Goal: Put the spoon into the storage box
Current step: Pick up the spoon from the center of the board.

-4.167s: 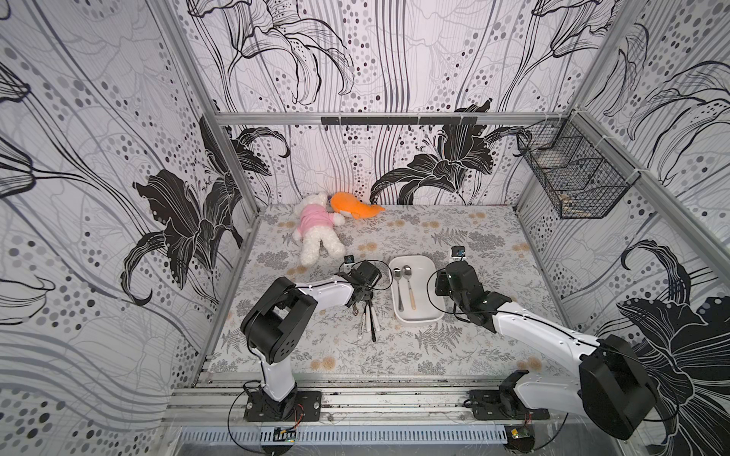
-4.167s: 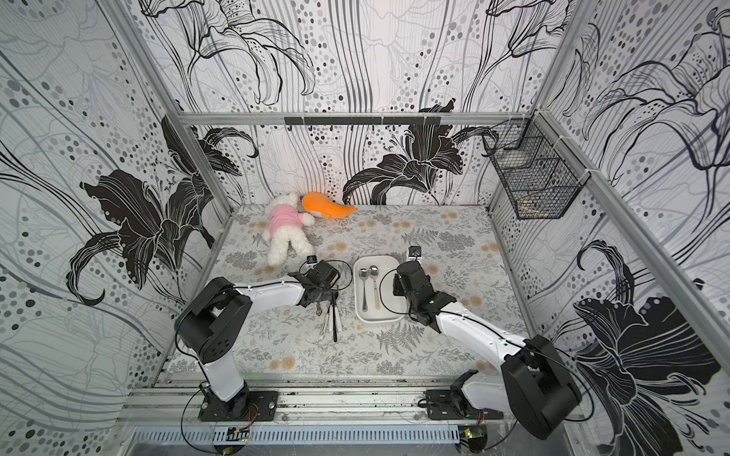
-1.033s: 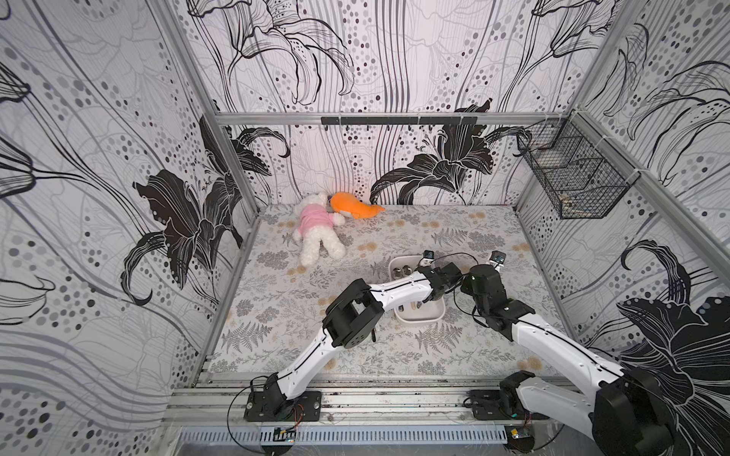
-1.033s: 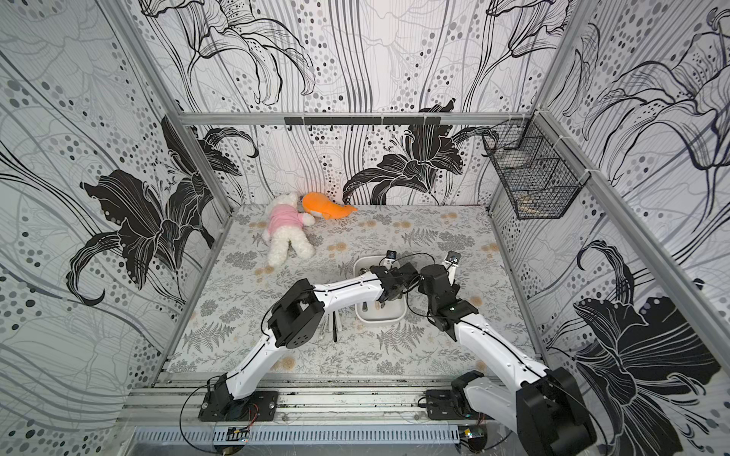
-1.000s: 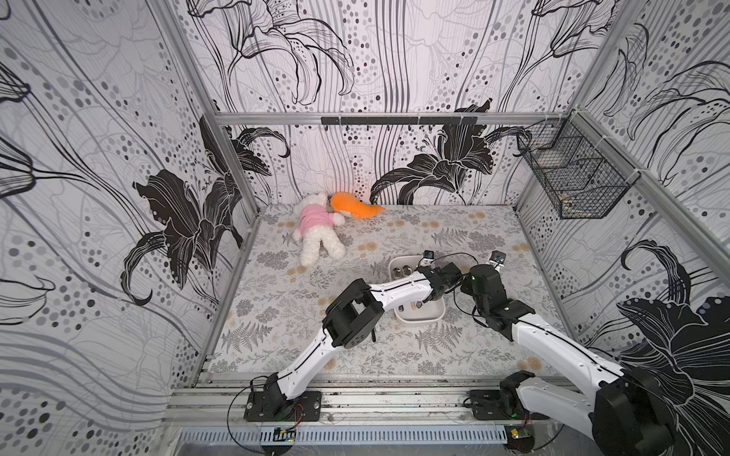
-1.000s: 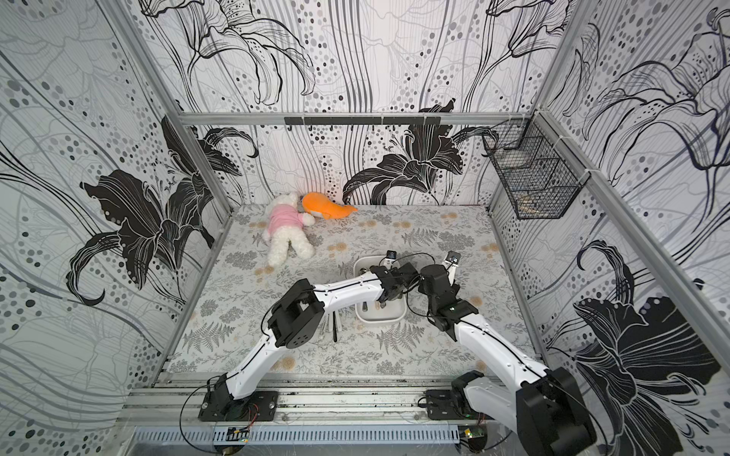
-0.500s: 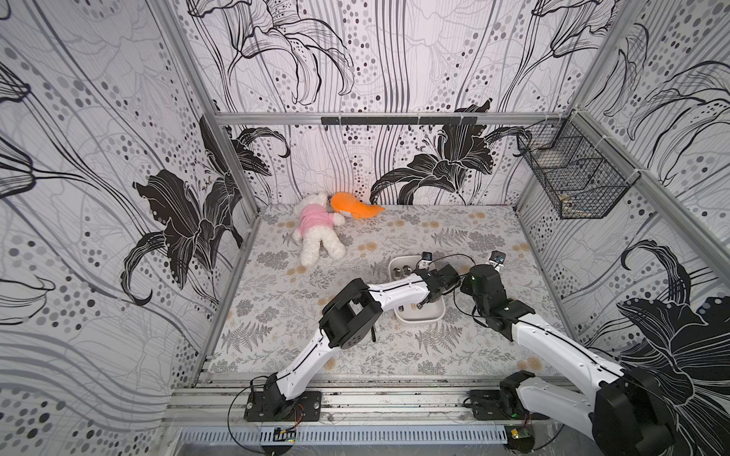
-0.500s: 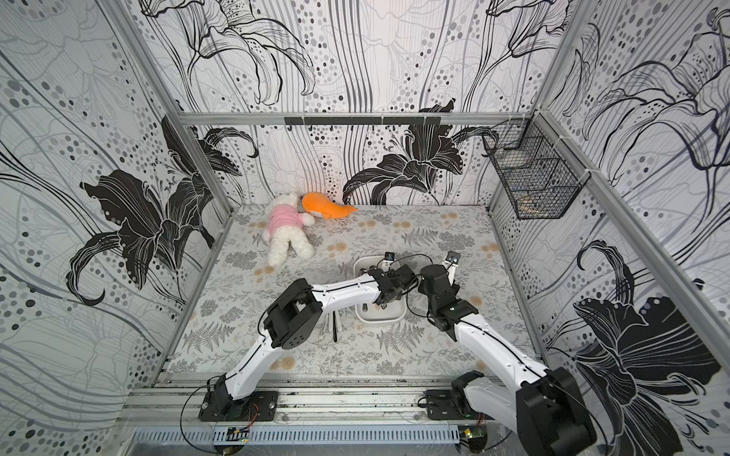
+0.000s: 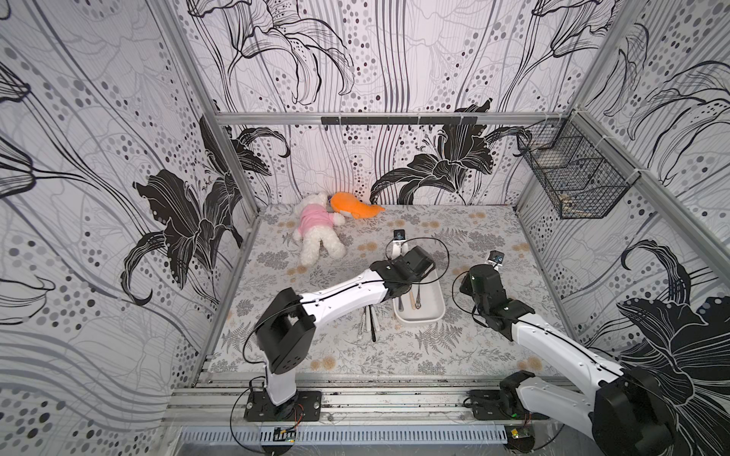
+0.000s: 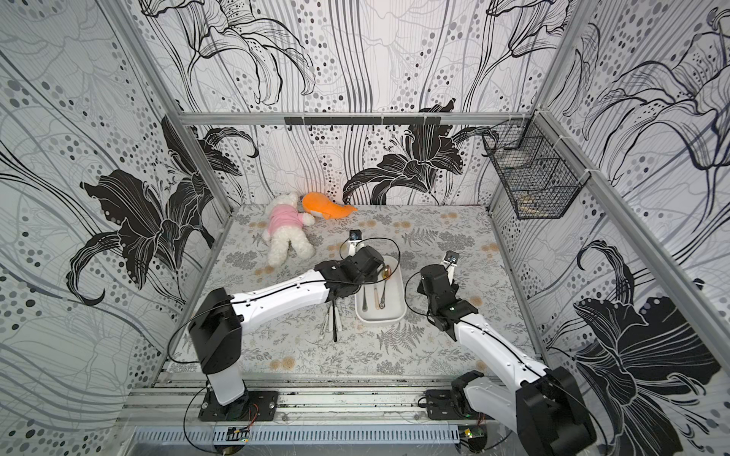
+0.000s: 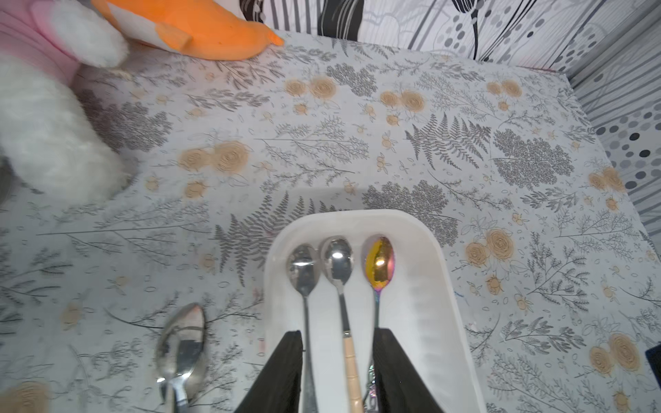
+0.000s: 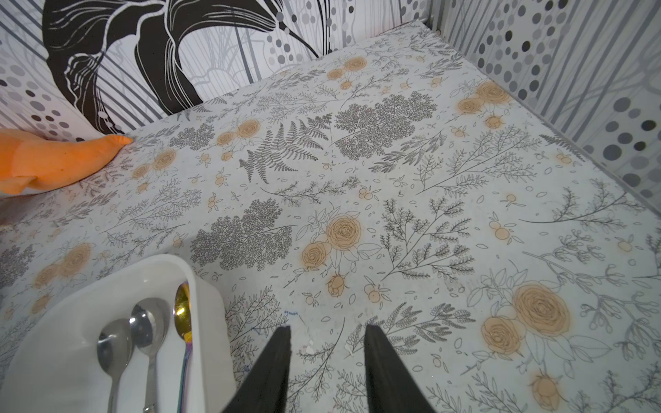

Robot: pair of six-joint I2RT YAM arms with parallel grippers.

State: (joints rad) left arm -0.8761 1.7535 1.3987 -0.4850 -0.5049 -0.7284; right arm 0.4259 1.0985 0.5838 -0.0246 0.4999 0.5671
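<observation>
Gold spoon (image 11: 379,262): lies in the storage box (image 11: 357,215), along its right wall, bowl toward the far end. It rests flat on the box floor, with nothing gripping it.

Same box, to its left: a wooden-handled spoon (image 11: 338,259) in the middle and a plain silver spoon (image 11: 303,259) on the left. All three lie parallel with their bowls at the far end. In a top view only the gold bowl (image 10: 386,271) and the handles show; the left arm covers the rest.

Storage box: white, shallow, rounded corners. It sits mid-table on the floral mat (image 9: 474,237), long side running near to far.

Left gripper (image 11: 338,332): over the near part of the box, jaws spread partway. The fingers are well above the spoon handles and the wooden handle only seems to run between them in the wrist view. No finger presses on any handle, so it holds nothing.

Right gripper (image 12: 327,328): just right of the box, above bare mat. Its jaws are parted about as much and it is empty.

Loose spoon (image 11: 182,343): silver, on the mat just left of the box. Both top views show more cutlery (image 9: 369,323) there, partly under the left arm; I cannot tell how many pieces.

Far left: white plush bear (image 9: 316,233) in a pink shirt, touching an orange plush (image 9: 351,205) at the back wall. Right wall: black wire basket (image 9: 572,177), hung high.
</observation>
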